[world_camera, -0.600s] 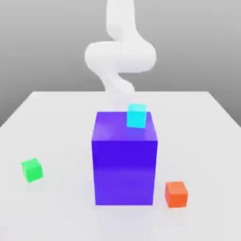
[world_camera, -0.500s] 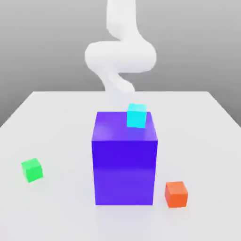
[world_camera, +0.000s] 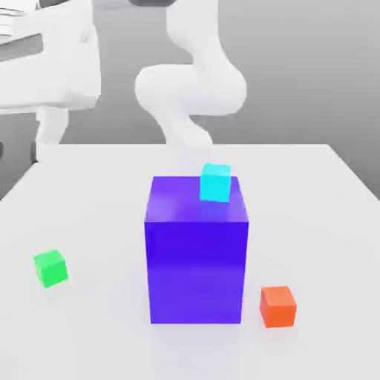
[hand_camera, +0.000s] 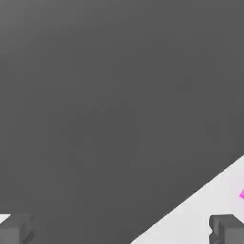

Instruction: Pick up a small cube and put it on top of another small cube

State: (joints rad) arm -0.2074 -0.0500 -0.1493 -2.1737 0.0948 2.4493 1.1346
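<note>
- Exterior view: the white desk (world_camera: 312, 223) is a smooth, matte slab with straight edges, set against a plain grey backdrop
- a large blue-purple block (world_camera: 196, 252) stands upright near the middle of the desk; its faces are flat and faintly glossy, its edges sharp
- a small cyan cube (world_camera: 215, 182) sits on the block's top face, toward the rear corner on the exterior view's right; it is slightly turned against the block's edges
- the small bright green cube (world_camera: 50, 268) rests on the desk at the exterior view's left, well apart from the block and touching nothing else
- a small orange cube (world_camera: 278, 306) lies on the desk just beside the block's lower corner at the exterior view's right; a narrow gap parts them
- the white robot arm (world_camera: 191, 85) curves in rounded, smooth segments behind the block; its boxy hand section (world_camera: 48, 70) hangs high at the exterior view's upper left, above the desk's far corner
- hand view: two dark grey fingers (hand_camera: 228, 229) with blocky tips stand as wide apart as they go, with nothing between them; the gripper (hand_camera: 121, 229) looks across a desk edge toward the grey backdrop; a small magenta sliver (hand_camera: 242, 194) shows at the frame's border, too little to identify
- the tall block stands between the green cube and the orange one
</note>
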